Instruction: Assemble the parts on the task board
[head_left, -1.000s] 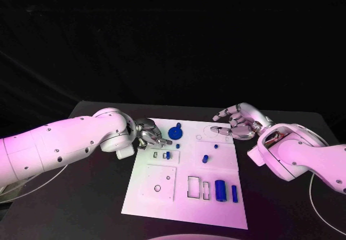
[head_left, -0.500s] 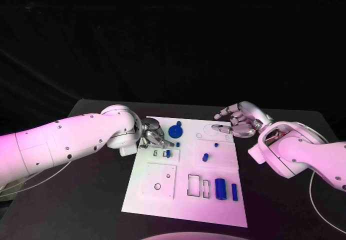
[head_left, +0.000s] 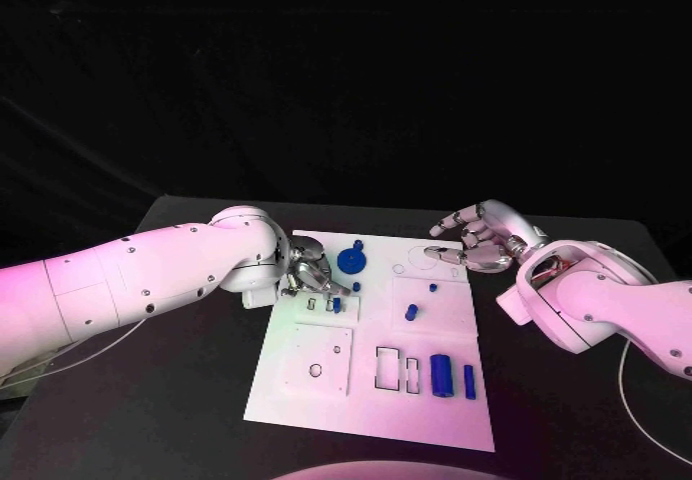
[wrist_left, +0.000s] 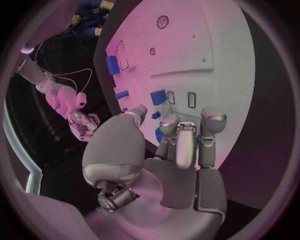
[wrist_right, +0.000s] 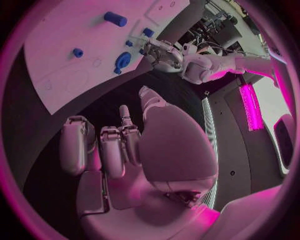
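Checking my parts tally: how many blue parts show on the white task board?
7: round part and small one by the left hand; two mid-board; two near edge; tiny one. More may be hidden.

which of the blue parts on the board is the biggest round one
The blue disc-shaped part near the board's far edge, just beyond the left hand. It is wide and round; the other blue parts are small pegs or cylinders, one of them large and thick.

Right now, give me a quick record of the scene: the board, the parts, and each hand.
board: white task board on the black table
parts: blue pieces on the board, among them a round part and a cylinder
left hand: left hand over the board's far left edge; hold unclear
right hand: right hand above the far right corner, holding nothing, fingers apart
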